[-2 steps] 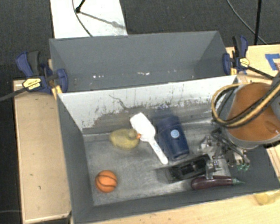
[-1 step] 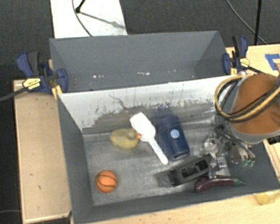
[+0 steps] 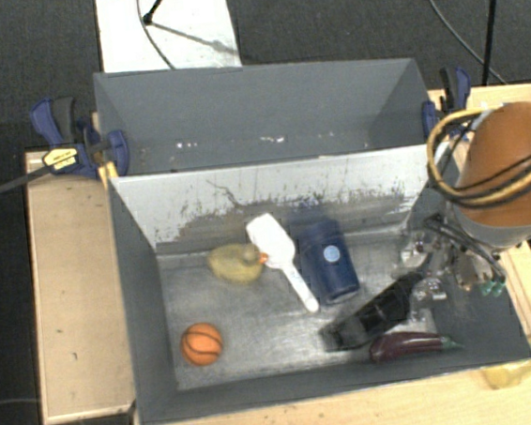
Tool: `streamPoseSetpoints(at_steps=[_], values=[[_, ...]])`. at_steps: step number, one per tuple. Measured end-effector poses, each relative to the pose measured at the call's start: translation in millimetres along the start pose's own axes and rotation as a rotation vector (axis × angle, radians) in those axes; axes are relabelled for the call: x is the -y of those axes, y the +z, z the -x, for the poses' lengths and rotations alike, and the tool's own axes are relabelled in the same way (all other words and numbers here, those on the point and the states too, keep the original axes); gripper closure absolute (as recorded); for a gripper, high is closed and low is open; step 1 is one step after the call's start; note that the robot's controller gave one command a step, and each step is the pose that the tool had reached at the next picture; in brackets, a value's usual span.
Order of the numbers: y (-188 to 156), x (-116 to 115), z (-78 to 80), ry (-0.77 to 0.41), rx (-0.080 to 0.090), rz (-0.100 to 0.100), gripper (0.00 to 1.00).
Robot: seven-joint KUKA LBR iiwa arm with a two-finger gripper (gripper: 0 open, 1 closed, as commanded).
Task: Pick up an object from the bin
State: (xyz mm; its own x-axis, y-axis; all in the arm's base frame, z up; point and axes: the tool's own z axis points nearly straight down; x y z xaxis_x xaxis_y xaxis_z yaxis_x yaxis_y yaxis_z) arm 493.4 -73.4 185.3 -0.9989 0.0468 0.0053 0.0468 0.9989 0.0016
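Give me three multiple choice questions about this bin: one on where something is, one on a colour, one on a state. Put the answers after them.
1. Where in the bin does the orange ball lie?
A) near-left corner
B) far-right corner
C) dead centre

2. What colour is the can beside the white handled tool?
A) red
B) blue
C) green

3. How does the purple aubergine sit?
A) standing on end
B) lying flat on the bin floor
C) resting on the rim

Answers:
1 A: it sits alone at the camera view's lower left, close to the near and left walls.
2 B: its body and top are blue.
3 B: it lies lengthwise along the near wall, at the right.
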Motion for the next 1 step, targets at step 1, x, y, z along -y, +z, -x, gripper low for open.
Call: streamPoseSetpoints(at_steps=[1], values=[[-59.7,-2.5,-3.4,0.005,-0.001,-0.001,1.00]])
